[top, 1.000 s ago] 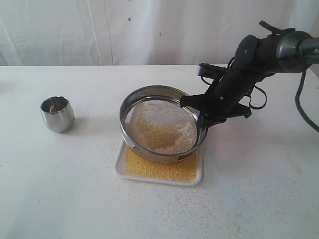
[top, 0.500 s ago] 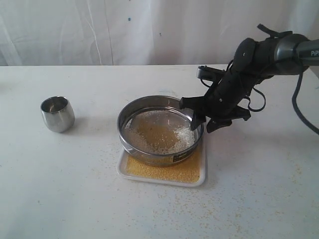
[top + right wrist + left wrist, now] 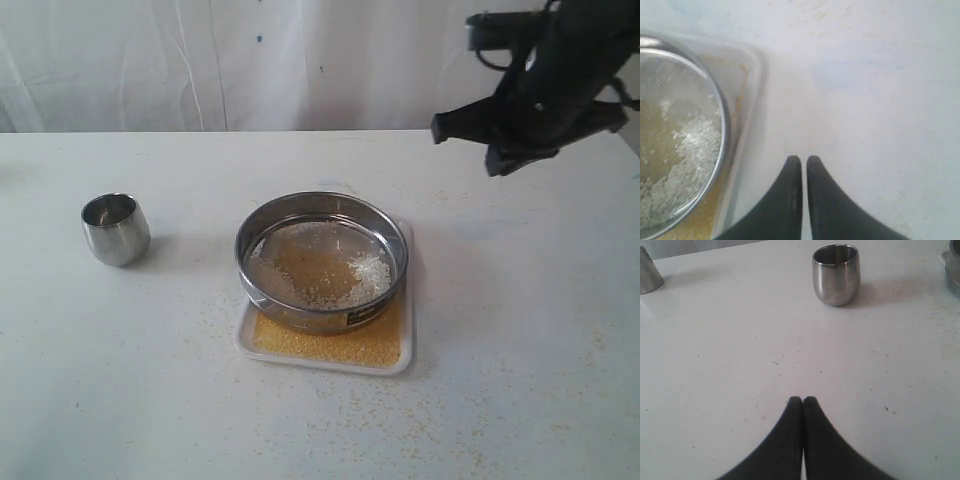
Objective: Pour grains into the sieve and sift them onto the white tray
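The sieve (image 3: pixel 308 320) rests level on the white tray (image 3: pixel 322 363), with whitish coarse grains (image 3: pixel 368 270) and some yellow grains left on its mesh. Fine yellow grains (image 3: pixel 330 343) cover the tray under it. My right gripper (image 3: pixel 465 147) hangs high above the table to the back right of the sieve, well clear of it. In the right wrist view the right gripper (image 3: pixel 801 160) is shut and empty, with the sieve rim (image 3: pixel 723 131) and the tray rim (image 3: pixel 754 75) off to one side. My left gripper (image 3: pixel 802 400) is shut and empty above bare table.
A small rounded steel cup (image 3: pixel 116 228) stands upright at the left, also ahead of the left gripper as the cup (image 3: pixel 836 275). Another steel object (image 3: pixel 647 272) shows at that view's corner. Spilled grains speckle the table around the tray.
The right gripper lowered the tilted sieve flat onto the tray, let go of its rim, then rose up and away to the back right.
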Robot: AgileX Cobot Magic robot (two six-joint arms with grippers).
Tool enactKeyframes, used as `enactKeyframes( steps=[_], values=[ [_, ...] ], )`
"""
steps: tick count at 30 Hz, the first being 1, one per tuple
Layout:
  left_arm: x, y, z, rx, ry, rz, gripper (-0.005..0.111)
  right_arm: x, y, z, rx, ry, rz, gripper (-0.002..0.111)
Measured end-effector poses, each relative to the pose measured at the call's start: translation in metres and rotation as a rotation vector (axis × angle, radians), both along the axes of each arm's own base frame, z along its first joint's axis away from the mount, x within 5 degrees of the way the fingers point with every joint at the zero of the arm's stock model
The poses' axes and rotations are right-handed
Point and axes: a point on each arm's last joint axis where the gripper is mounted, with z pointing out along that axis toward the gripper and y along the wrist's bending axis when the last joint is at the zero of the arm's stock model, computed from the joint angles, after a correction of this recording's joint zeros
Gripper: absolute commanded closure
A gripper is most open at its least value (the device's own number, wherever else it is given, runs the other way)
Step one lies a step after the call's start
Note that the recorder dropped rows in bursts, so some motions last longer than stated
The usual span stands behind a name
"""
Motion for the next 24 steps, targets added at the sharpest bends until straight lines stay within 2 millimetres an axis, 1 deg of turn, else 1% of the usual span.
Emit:
enactKeyframes(
  steps=[2, 5, 8, 12, 14, 16, 19, 24],
  values=[
    [0.000, 0.000, 0.000, 0.000, 0.000, 0.000, 0.107, -0.018, -0.009, 0.007, 0.015, -0.087, -0.050, 0.108],
    [0.000, 0.000, 0.000, 0.000, 0.000, 0.000, 0.107, -0.055, -0.022, 0.019, 0.065, -0.271, -0.073, 0.108],
    [0.000, 0.000, 0.000, 0.000, 0.000, 0.000, 0.107, -0.097, -0.033, 0.022, 0.074, -0.450, -0.029, 0.108],
    [0.000, 0.000, 0.000, 0.000, 0.000, 0.000, 0.107, -0.149, -0.047, 0.031, 0.003, -0.647, 0.062, 0.108],
    [0.000, 0.000, 0.000, 0.000, 0.000, 0.000, 0.107, -0.172, -0.055, 0.036, -0.028, -0.698, 0.066, 0.108],
    [0.000, 0.000, 0.000, 0.000, 0.000, 0.000, 0.107, -0.191, -0.063, 0.038, -0.050, -0.707, 0.036, 0.108],
    [0.000, 0.000, 0.000, 0.000, 0.000, 0.000, 0.107, -0.216, -0.075, 0.040, -0.064, -0.693, -0.035, 0.108],
    [0.000, 0.000, 0.000, 0.000, 0.000, 0.000, 0.107, -0.250, -0.089, 0.047, -0.066, -0.725, -0.111, 0.108]
  ],
)
